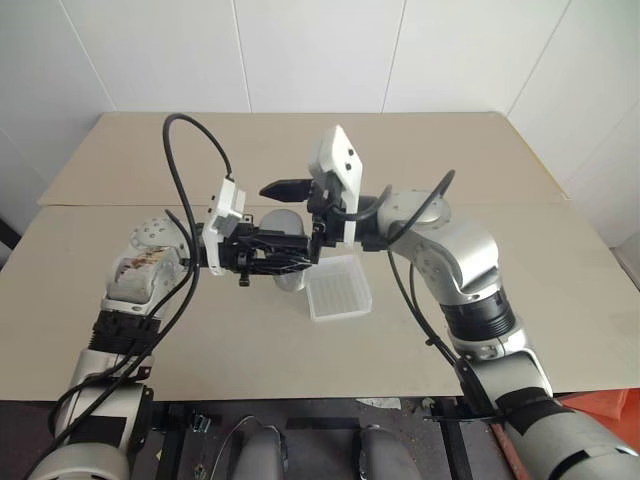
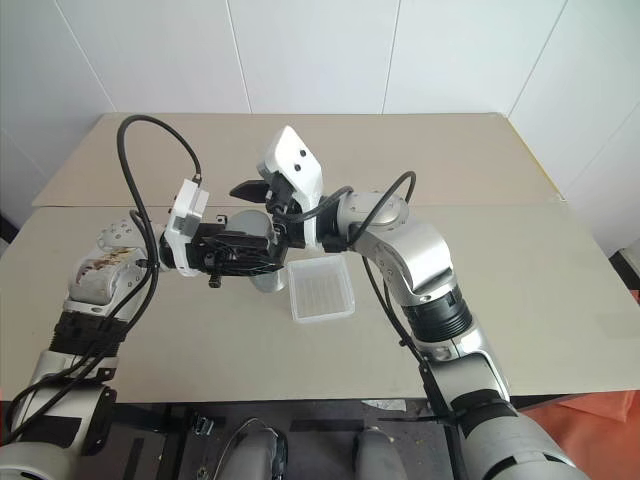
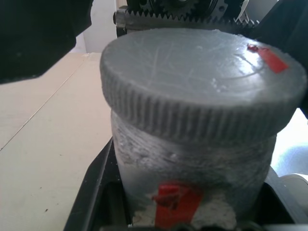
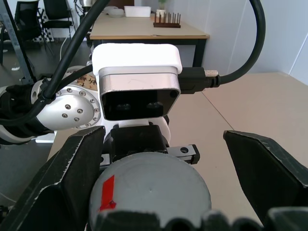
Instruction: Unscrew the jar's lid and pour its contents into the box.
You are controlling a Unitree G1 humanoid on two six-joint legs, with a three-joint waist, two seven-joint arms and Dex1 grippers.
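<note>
My left gripper point(image 1: 272, 252) is shut on the jar point(image 3: 192, 168), holding it upright above the table, its red mark facing the left wrist camera. The grey lid point(image 3: 192, 82) sits on the jar, with a red mark at its rim. My right gripper point(image 4: 163, 168) is open, one black finger on each side of the lid point(image 4: 154, 190) and apart from it. The translucent white box point(image 1: 338, 290) lies on the table just right of the jar and below my right wrist. The contents are hidden.
The beige table point(image 1: 480, 180) stretches wide behind and to both sides of the arms. Its front edge point(image 1: 330, 392) runs below the box. Black cables loop above both wrists.
</note>
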